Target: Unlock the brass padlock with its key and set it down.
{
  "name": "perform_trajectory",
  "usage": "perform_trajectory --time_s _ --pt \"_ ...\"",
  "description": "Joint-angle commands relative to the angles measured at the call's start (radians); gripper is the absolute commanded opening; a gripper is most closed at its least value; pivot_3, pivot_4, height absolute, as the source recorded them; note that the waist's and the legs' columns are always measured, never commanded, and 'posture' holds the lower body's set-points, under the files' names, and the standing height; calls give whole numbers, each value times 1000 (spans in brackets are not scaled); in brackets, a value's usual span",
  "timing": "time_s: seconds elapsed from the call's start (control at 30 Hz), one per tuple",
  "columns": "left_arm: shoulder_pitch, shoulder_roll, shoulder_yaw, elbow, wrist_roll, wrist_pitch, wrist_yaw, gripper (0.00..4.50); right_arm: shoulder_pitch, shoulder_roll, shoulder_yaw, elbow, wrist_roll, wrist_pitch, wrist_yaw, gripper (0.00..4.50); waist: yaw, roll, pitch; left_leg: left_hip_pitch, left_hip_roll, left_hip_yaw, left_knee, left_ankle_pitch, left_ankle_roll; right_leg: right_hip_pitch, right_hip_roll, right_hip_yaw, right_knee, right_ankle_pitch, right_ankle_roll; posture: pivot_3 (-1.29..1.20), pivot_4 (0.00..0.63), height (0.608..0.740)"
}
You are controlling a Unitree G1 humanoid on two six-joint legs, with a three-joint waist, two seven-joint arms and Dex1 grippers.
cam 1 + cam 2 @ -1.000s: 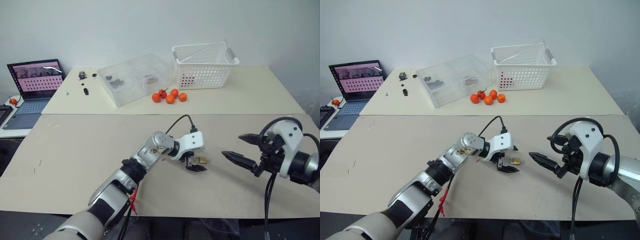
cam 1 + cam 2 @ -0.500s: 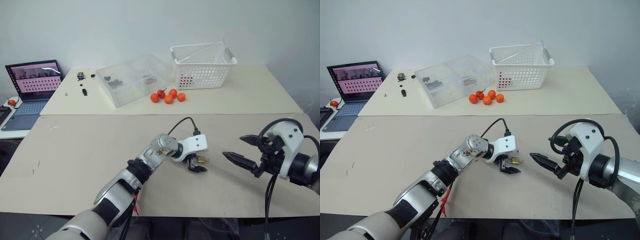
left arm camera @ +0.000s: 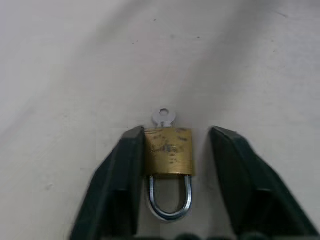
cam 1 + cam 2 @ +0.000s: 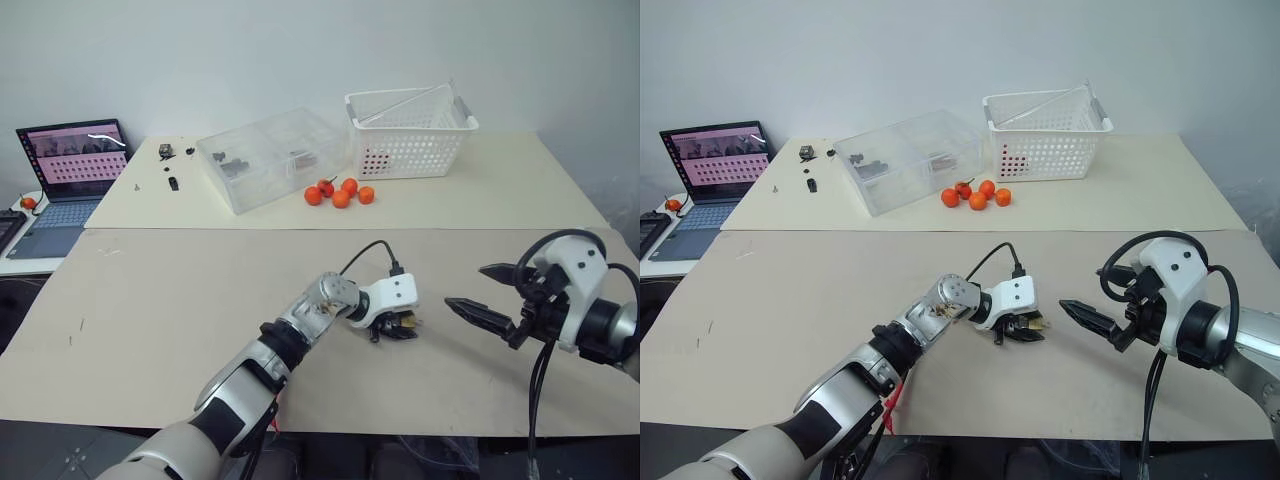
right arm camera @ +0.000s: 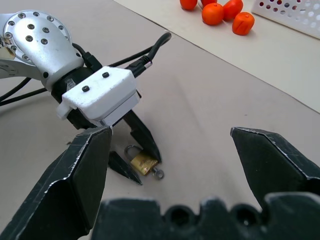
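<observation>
Left wrist view shows the small brass padlock (image 3: 168, 151) with silvery shackle and inserted key (image 3: 163, 117) lying on the tan tabletop (image 4: 150, 300) between the left gripper (image 3: 172, 165) jaws, one touching, one apart, so grasping is in hand; next comes clenching, while the right gripper (image 4: 478, 296) waits agape nearby.

Since the earlier pictures the left gripper (image 3: 172, 150) has come down onto the beige tabletop and narrowed its two black fingers around the small golden-yellow brass padlock with its thin silvery shackle (image 3: 169, 159). A second ago the fingers stood wide apart just above and beside the lock; now they flank it closely, one finger (image 3: 125, 175) touching the side of the brass body and the other standing just off the opposite side, a slim gap left there. The lock lies flat on the tabletop between them, shackle toward the wrist.
</observation>
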Motion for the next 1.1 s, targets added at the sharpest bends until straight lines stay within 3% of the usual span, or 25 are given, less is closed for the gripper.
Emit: perform_trajectory --time_s 0.03,0.3,0.43,0.6,0.83,0.97,1.1 --pt "1 -2 16 10 0 15 7 833 -13 -17 -10 -14 4 -9 -3 4500 -1 0 0 0 0 0 0 0 0 0 0 0 0 0 0 0 150 740" --pt "-15 43 61 -37 -23 46 -17 833 -20 -45 34 -11 -14 -23 21 4500 -5 0 0 1 1 0 0 0 0 0 1 0 0 0 0 0 150 740" --pt "-28 70 125 -134 -106 157 -78 833 -22 -71 86 -12 -41 -45 48 4500 -8 0 0 1 2 0 -1 0 0 -1 3 0 1 0 0 0 150 740" --pt "-23 192 137 -273 -159 246 -210 833 -26 -96 170 -18 -87 -88 89 4500 -9 1 0 2 3 0 -1 0 1 -1 5 0 1 0 0 0 150 740" --pt "-71 328 178 -380 -328 466 -430 833 -5 -107 377 -35 -304 -288 122 4500 -13 1 -1 2 3 0 -1 0 1 -2 4 0 1 0 0 0 150 740" --pt "-98 393 177 -361 -399 454 -598 833 -7 -96 458 -27 -408 -403 141 4500 -18 2 -1 2 3 -1 0 0 1 -2 4 0 0 0 0 0 150 740" --pt "-137 444 138 -331 -511 481 -644 833 -39 -67 529 -16 -514 -507 129 4500 -26 2 -1 2 3 -1 -1 0 0 -2 4 0 0 0 0 0 150 740"
